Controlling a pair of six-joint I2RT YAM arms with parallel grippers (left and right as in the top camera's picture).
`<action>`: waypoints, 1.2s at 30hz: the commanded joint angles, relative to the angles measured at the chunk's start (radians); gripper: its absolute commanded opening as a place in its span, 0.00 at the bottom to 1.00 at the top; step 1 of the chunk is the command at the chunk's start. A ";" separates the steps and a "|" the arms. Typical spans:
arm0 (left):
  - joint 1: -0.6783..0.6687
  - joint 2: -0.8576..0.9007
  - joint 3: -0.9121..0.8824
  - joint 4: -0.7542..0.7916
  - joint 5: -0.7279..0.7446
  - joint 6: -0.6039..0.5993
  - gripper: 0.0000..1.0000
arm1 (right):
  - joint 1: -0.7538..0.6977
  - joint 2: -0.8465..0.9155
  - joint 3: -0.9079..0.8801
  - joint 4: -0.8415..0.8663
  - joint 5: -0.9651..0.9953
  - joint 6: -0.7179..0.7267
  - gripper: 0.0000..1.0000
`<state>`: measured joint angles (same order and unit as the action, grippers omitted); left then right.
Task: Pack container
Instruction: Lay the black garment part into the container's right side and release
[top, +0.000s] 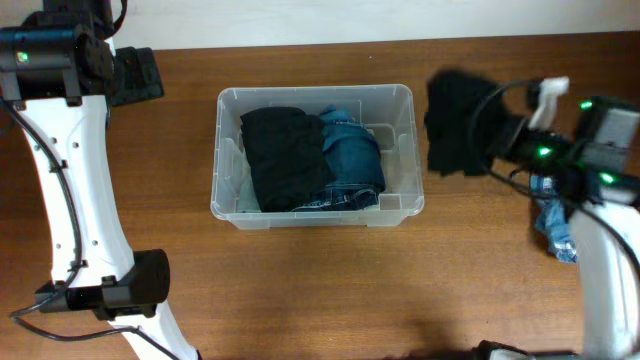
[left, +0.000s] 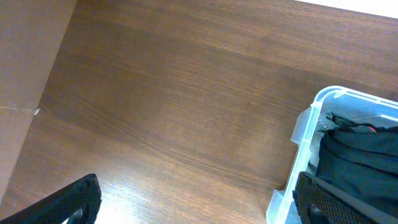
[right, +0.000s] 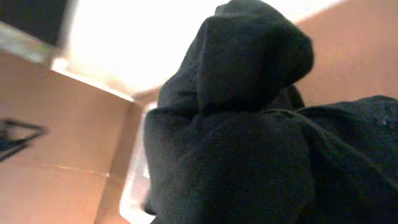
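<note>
the clear container (top: 315, 92) sat mid-table (top: 330, 290), holding a black garment (top: 285, 155) beside folded blue denim (top: 355, 160). just right of it, the right pincer (top: 500, 138) gripped a bunched black cloth (top: 455, 120). the left pincer (top: 138, 76) hung with its fingers spread and empty, near the table's far left corner.

Left arm (top: 75, 190) runs up the left side with the wrist bent inward at the far corner. The left tool (top: 138, 75) is spread wide, its fingers (left: 71, 199) well apart with nothing between them. Right arm (top: 610, 260) stands on the right side, wrist turned inward, and the right tool (top: 505, 135) is clamped on a black cloth (top: 455, 120).
</note>
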<state>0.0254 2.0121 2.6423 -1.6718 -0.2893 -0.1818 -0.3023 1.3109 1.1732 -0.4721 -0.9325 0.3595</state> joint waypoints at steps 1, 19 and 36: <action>-0.003 -0.005 0.003 0.002 -0.014 -0.012 0.99 | 0.053 -0.074 0.048 0.041 -0.085 0.052 0.04; -0.003 -0.005 0.003 0.002 -0.014 -0.012 0.99 | 0.520 0.294 0.042 0.057 0.308 -0.035 0.04; -0.003 -0.005 0.003 0.002 -0.014 -0.012 0.99 | 0.427 0.240 0.165 -0.076 0.477 -0.098 0.56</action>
<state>0.0254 2.0121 2.6423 -1.6718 -0.2893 -0.1818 0.1566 1.6695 1.2503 -0.5282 -0.4892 0.3050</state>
